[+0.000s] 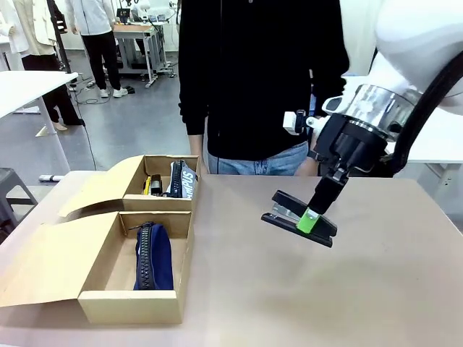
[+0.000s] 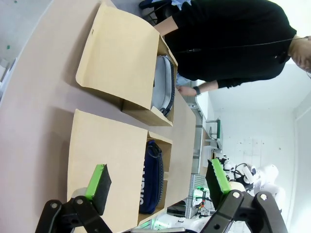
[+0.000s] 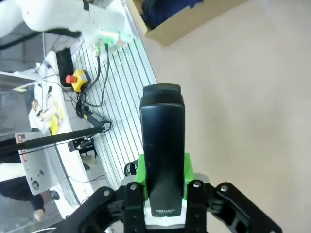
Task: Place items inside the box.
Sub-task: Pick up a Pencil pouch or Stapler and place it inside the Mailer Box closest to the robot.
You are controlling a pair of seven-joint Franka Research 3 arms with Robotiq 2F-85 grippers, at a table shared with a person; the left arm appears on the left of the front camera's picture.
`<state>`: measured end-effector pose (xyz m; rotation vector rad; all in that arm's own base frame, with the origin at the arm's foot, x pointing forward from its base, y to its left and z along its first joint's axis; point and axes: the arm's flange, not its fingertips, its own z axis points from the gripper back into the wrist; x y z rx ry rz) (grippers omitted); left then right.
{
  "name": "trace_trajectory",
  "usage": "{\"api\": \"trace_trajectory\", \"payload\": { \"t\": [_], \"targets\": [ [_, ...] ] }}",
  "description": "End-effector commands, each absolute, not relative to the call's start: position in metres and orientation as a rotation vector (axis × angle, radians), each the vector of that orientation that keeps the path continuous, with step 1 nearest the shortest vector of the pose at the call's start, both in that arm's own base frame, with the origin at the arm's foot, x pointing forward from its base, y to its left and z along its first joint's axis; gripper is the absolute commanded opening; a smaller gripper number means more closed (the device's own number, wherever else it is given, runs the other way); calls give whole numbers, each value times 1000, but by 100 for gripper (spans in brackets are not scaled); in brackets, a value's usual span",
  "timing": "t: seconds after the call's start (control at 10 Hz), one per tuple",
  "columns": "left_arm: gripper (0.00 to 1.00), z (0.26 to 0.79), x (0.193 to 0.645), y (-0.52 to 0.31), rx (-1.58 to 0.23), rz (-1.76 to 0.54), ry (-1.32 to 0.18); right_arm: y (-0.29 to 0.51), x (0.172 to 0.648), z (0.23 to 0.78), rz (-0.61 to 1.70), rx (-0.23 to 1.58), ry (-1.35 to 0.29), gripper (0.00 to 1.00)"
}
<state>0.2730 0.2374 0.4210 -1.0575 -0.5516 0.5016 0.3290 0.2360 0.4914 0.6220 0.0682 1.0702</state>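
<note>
My right gripper (image 1: 309,220) is shut on a black stapler (image 1: 298,217) and holds it tilted well above the table, right of the middle. In the right wrist view the stapler (image 3: 163,141) runs lengthwise between the green pads (image 3: 141,172). Two cardboard boxes lie at the left. A navy pouch (image 1: 153,256) lies in the near one. The far one holds a grey-blue pouch (image 1: 182,179) and small yellow and black items (image 1: 150,186). My left gripper (image 2: 159,180) hangs open over the box flaps, with the navy pouch (image 2: 149,177) beyond it.
A person in a black top (image 1: 260,79) stands at the far edge of the table, one hand (image 2: 186,90) near the boxes. The boxes' flaps (image 1: 43,260) lie spread to the left. Bare tabletop (image 1: 325,289) stretches around the stapler.
</note>
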Motion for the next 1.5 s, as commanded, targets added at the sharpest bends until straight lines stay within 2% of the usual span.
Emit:
{"api": "trace_trajectory", "payload": {
  "t": [0.0, 0.1, 0.3, 0.4, 0.5, 0.7, 0.8, 1.1, 1.4],
  "targets": [
    [100, 420, 271, 236, -1076, 485, -576, 228, 332, 493, 1046, 633, 54, 32],
    [100, 420, 271, 236, -1076, 485, -576, 236, 329, 495, 946, 704, 33, 32],
    [100, 420, 271, 236, -1076, 485, -576, 295, 315, 522, 691, 678, -31, 32],
    [100, 420, 271, 236, -1076, 485, -576, 319, 307, 533, 617, 656, -50, 32],
    [100, 420, 271, 236, -1076, 485, -576, 330, 306, 531, 396, 560, -11, 32],
    [100, 420, 271, 236, -1076, 485, -576, 290, 298, 512, 149, 422, 54, 32],
    [100, 420, 271, 236, -1076, 485, -576, 259, 280, 505, 131, 409, 56, 32],
    [100, 420, 271, 236, -1076, 485, -576, 177, 214, 486, -17, 464, 1, 32],
    [100, 420, 271, 236, -1076, 485, -576, 141, 170, 452, -269, 510, -2, 32]
  ]
}}
